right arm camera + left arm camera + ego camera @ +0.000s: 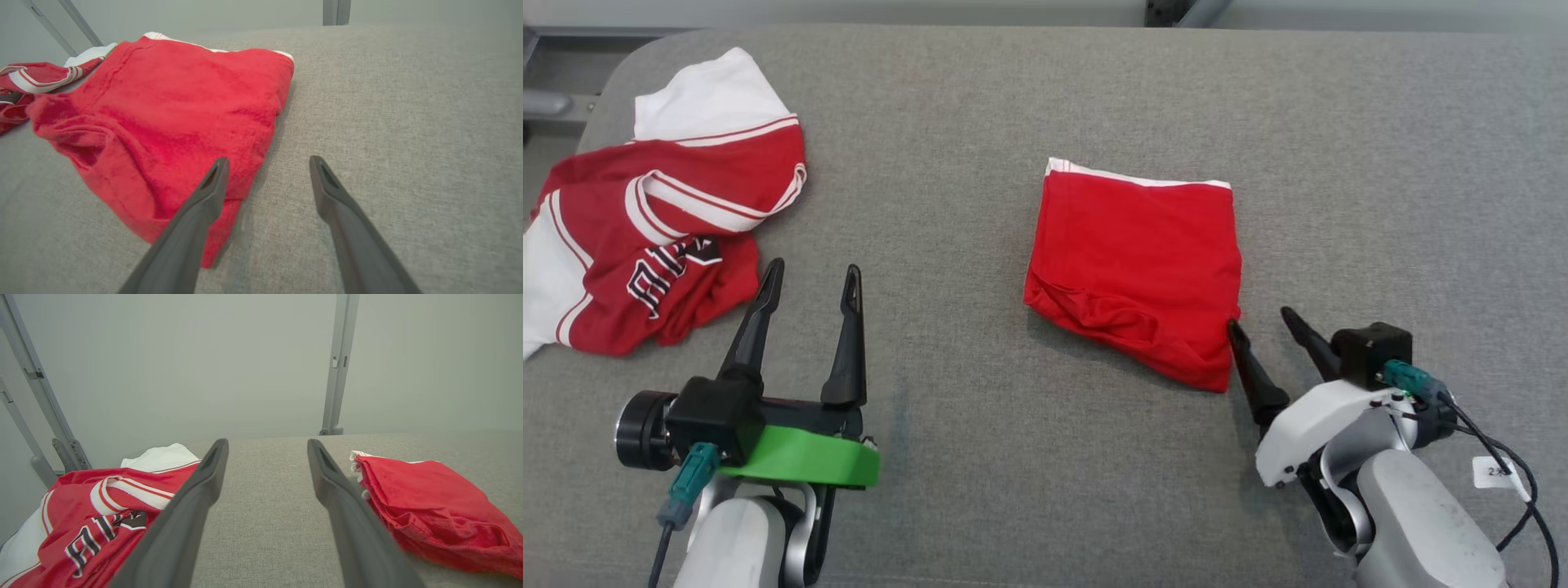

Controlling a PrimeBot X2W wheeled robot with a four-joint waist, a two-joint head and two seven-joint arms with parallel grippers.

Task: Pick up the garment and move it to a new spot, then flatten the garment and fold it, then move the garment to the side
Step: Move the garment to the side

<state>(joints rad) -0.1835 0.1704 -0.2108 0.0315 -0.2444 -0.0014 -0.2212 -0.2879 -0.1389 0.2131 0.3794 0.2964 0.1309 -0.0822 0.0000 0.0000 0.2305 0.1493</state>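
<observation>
Though jersey [645,237] lettering's crumpled — tag [1494,472] nr R tool [1259,318] starts "2".

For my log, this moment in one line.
red garment folded | right gripper open at its corner | left gripper open | jersey crumpled

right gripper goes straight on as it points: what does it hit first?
Likely the folded red garment: the right gripper has one finger over that garment's near corner; the other finger faces bare table. Height unclear.
</observation>
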